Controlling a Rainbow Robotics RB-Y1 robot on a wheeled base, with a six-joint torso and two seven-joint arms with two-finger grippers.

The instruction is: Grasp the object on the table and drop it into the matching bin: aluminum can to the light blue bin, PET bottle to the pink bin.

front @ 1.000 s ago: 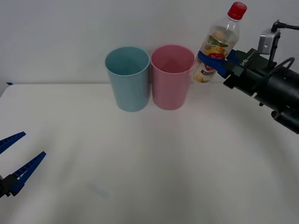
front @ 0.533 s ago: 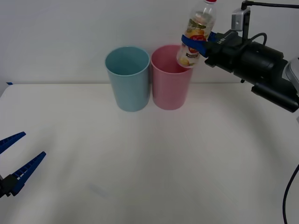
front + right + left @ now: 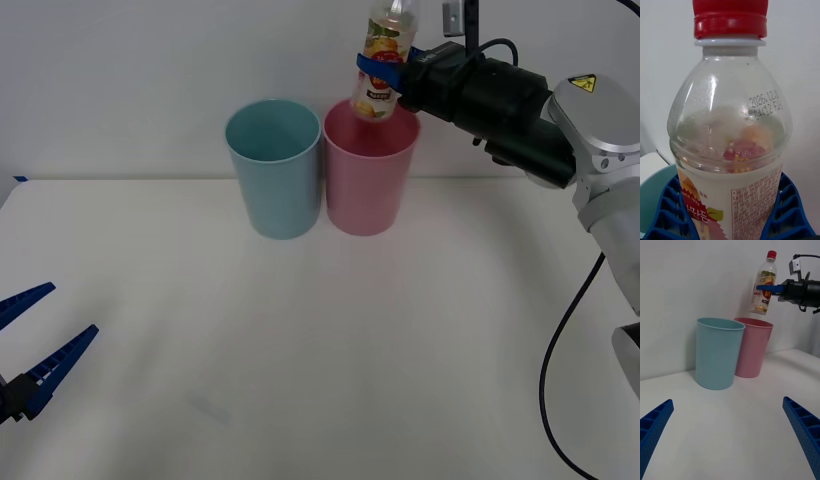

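Blue ribbed fingers of the right gripper (image 3: 381, 66) were clamped around the labelled middle of the PET bottle (image 3: 382, 60), holding it in the air directly above the mouth of the pink bin (image 3: 369, 185). The bottle hung nearly upright, its top tipped slightly away from the bin, its base just over the bin's rim and not touching it. From the right wrist camera, the bottle's red cap (image 3: 730, 17) stood above the clear shoulder, with one finger (image 3: 670, 210) pressed against each side of the red-and-yellow label (image 3: 733, 206).

Beside the pink bin, on the side away from the right gripper, stood the light blue bin (image 3: 275, 170), the two touching or almost so at their rims, both resting on the white table (image 3: 320, 350).

The left gripper (image 3: 28, 345) hovered well above the near left edge of the table, well apart from both bins, its fingers (image 3: 655, 427) spread wide and holding nothing.
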